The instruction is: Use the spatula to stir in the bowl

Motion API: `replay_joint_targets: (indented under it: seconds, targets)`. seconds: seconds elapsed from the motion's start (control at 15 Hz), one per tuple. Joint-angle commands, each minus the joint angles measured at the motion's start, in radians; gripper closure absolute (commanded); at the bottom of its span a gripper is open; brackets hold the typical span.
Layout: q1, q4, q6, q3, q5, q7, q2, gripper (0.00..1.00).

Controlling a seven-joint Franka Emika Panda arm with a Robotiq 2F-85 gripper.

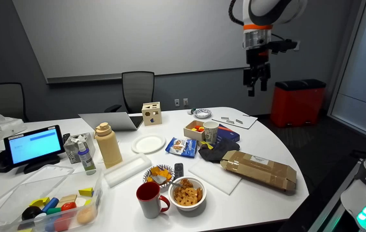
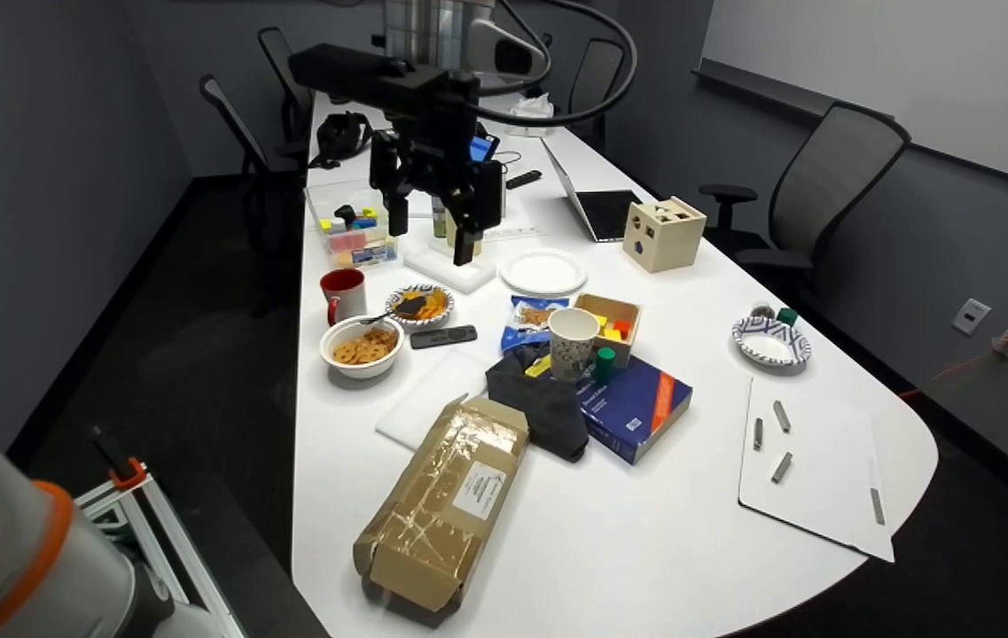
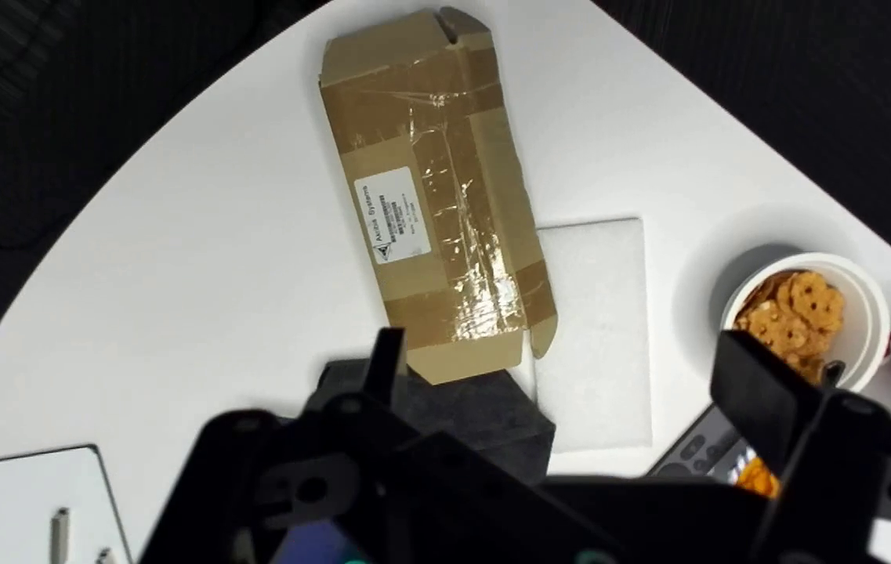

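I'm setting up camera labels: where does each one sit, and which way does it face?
An exterior view: raised, at a long side of the table, facing the whiteboard; base, arm and hand show.
An exterior view: raised, at the table's rounded end, looking along it past the cardboard box; base lower left, hand above centre.
Wrist view: on the arm, looking down at the cardboard box; fingers show, apart.
Both exterior views share the patterned bowl and spatula.

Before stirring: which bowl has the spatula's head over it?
The patterned bowl of orange food, beside the remote. Only the spatula's handle reaches over the plain white bowl; the third bowl, also patterned, sits far from both.
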Motion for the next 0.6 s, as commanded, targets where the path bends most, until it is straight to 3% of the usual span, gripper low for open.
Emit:
replay_joint_targets:
  seconds: [0.0, 0.53]
  targets:
    - [0.052, 0.172, -0.042, 0.029, 0.006, -0.072, 0.257, 0.00]
    - [0.148, 0.502, -0.106, 0.154, -0.082, -0.151, 0.723, 0.00]
